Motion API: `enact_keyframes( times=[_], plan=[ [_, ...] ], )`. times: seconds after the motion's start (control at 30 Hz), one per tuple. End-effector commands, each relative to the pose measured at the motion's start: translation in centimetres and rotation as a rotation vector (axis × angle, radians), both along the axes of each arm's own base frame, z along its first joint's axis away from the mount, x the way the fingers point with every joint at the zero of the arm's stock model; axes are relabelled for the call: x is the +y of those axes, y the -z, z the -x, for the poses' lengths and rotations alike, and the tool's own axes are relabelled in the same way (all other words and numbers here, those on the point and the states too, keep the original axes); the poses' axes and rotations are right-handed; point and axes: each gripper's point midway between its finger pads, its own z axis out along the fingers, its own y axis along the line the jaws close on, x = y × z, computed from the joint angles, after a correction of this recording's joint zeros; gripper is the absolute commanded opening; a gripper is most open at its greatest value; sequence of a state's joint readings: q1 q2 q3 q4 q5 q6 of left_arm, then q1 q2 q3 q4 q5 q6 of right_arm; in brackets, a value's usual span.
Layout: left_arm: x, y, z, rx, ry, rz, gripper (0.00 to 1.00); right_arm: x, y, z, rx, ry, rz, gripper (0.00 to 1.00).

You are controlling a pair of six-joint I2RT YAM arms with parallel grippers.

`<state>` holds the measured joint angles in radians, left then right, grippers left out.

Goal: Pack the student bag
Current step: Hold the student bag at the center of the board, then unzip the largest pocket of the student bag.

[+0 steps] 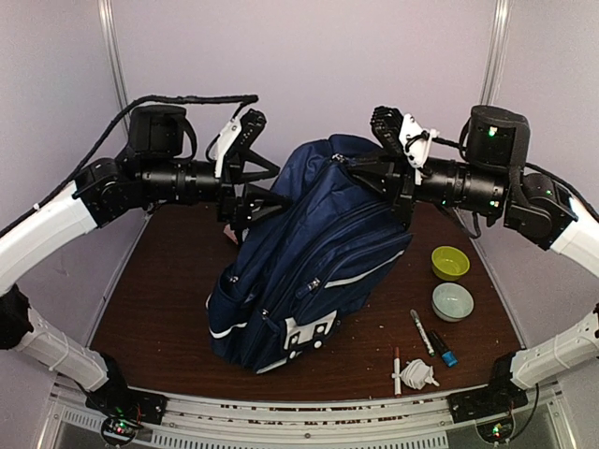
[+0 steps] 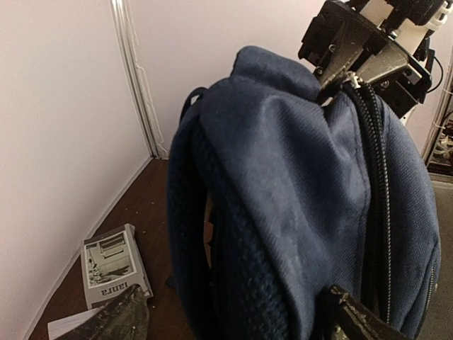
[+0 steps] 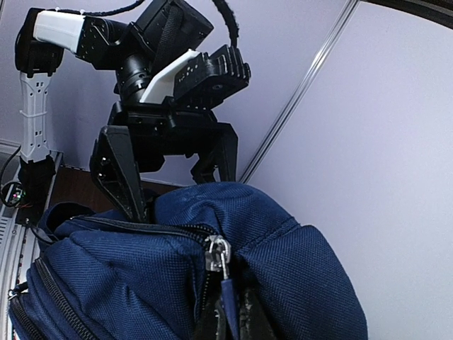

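Observation:
The student bag (image 1: 309, 271), a large navy backpack with a white stripe, stands tilted on the brown table with its top held up. My right gripper (image 1: 351, 164) is shut on the blue zipper pull (image 3: 228, 301) at the bag's top, and the silver slider (image 3: 216, 253) sits just above its fingers (image 3: 248, 322). My left gripper (image 1: 276, 184) is open and straddles the bag's upper back. In the left wrist view the bag (image 2: 283, 212) fills the gap between the fingers (image 2: 357, 319). The left-hand finger stands clear of the fabric. The main zip looks closed.
A yellow-green bowl (image 1: 450, 262) and a pale bowl (image 1: 452, 301) sit right of the bag. Markers (image 1: 421, 330) and a white coiled cord (image 1: 418, 375) lie at the front right. A book (image 2: 113, 265) lies on the table behind the bag near the back wall.

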<state>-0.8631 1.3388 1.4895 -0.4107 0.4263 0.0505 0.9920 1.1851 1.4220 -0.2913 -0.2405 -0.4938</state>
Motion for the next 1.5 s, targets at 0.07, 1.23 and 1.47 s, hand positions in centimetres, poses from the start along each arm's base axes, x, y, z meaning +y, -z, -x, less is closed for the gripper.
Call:
enact_keyframes(
  times=[0.07,1.23,1.47],
  plan=[
    [-2.5,-2.0,2.8,-0.023,0.166,0.073,0.82,-1.6,-6.8,1.1,-0.106,0.000,-0.215,0.00],
    [11.9,0.9,7.6,-0.187,-0.157,0.183,0.00,-10.9,5.6,-11.4,0.017,0.514,-0.082,0.00],
    [11.5,-0.2,6.4,-0.086,-0.203,0.056,0.77,-4.8,1.9,-7.9,-0.051,0.334,-0.055,0.00]
  ],
)
